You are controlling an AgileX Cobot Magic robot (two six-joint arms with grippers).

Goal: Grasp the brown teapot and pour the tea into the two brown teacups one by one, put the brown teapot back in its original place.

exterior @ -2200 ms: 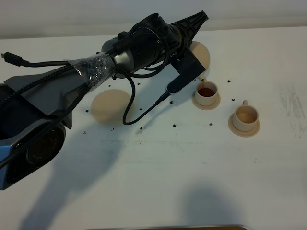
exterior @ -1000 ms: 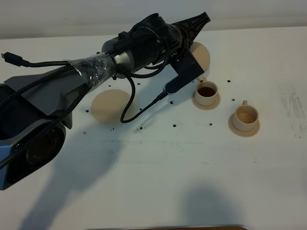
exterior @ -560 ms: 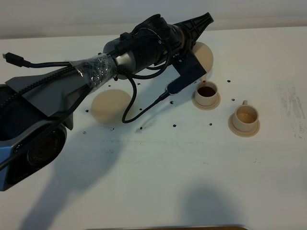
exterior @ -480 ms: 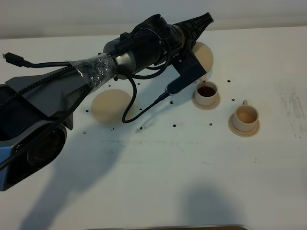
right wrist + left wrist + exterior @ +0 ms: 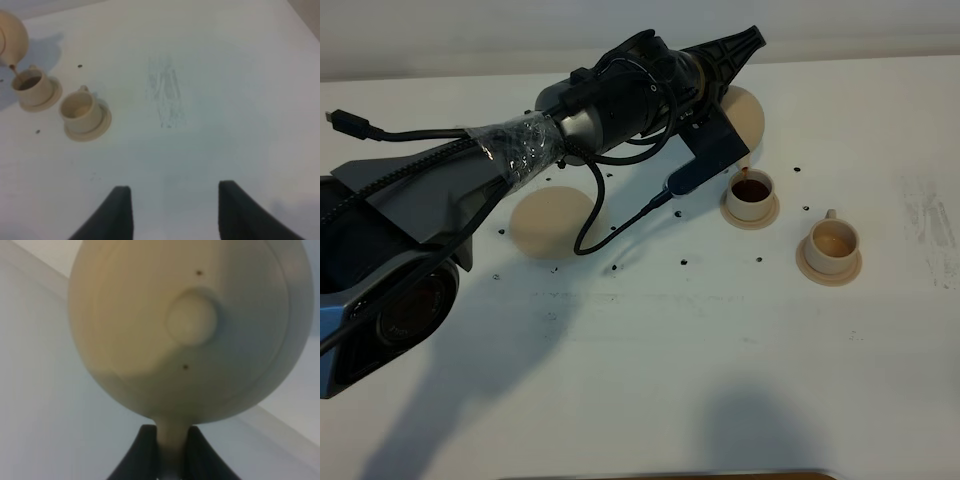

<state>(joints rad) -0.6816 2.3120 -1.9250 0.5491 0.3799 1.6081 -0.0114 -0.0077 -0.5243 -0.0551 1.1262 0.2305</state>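
- Since a second ago my left gripper (image 5: 174, 439) has edged the brown teapot (image 5: 745, 112) slightly sideways, clamped on its handle (lid knob faces my wrist).
- Its spout hangs over the dark-filled teacup (image 5: 751, 192); the second teacup (image 5: 833, 240) sits farther out.
- My right gripper (image 5: 172, 210) gapes, holding nothing.

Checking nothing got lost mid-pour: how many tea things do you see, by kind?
Teapot: 1
Cups: 2
Saucers: 3
Total: 6
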